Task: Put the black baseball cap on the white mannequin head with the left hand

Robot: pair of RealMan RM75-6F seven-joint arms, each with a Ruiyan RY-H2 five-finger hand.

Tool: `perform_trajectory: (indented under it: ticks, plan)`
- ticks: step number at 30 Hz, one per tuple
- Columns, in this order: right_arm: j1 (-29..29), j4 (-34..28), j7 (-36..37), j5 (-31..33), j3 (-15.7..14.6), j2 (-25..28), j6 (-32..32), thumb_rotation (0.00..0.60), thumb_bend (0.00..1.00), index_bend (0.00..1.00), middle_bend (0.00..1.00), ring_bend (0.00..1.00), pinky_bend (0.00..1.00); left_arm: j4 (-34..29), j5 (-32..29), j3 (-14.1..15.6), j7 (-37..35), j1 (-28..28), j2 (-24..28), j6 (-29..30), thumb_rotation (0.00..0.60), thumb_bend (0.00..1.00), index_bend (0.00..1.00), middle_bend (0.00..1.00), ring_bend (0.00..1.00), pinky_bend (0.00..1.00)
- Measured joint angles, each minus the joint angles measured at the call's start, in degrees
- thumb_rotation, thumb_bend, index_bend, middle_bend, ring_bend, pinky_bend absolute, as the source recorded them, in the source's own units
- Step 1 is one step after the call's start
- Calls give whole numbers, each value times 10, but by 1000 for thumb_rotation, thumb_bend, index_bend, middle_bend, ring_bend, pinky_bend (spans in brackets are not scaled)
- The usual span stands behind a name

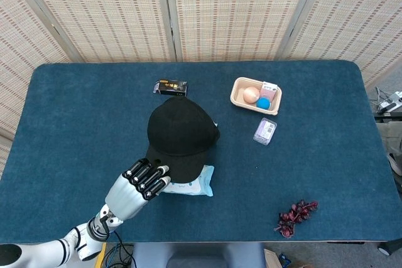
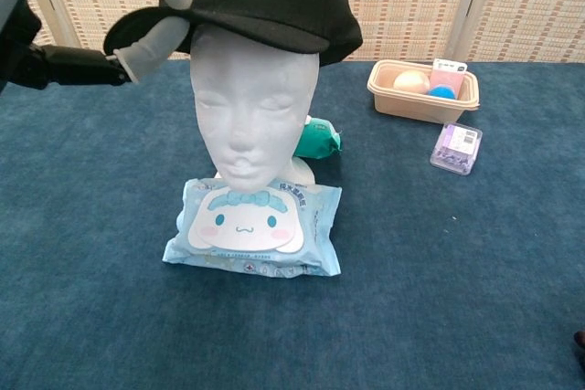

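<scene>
Woven reed screens stand behind a blue-covered desk [image 1: 75, 111]. At its middle the white mannequin head [image 2: 254, 116] stands upright, with the black baseball cap [image 1: 181, 133] sitting on top of it, brim over the brow. The left hand [image 1: 139, 183] pinches the cap's brim, fingers above, thumb beneath. A pale blue wipes pack [image 2: 254, 226] lies right in front of the head, touching its base. Right of the head sits a beige tray [image 2: 413, 105].
</scene>
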Motion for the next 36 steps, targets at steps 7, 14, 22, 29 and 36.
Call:
perform_trajectory:
  ticks: [7,14,22,29,36]
  plan:
    - [0,-1,-2,1,1,0,0,600,96,326,356,307,383,10,3,8,-4,2,-2,-4,600,464,681,519,411,491]
    - [0,-1,-1,2,1,0,-1,600,96,326,356,307,383,20,1,15,-7,5,-5,-12,600,464,669,510,411,476]
    - [0,-1,-1,3,2,0,-1,600,96,326,356,307,383,25,-1,26,-11,11,-2,-17,600,464,649,501,410,464]
    - [1,-2,-2,3,2,0,-3,600,96,326,356,307,383,27,3,37,-20,15,6,-17,600,456,622,485,391,449]
    - [1,-2,-1,4,2,1,-3,600,96,326,356,307,383,31,4,44,-28,21,12,-17,600,385,521,469,381,441]
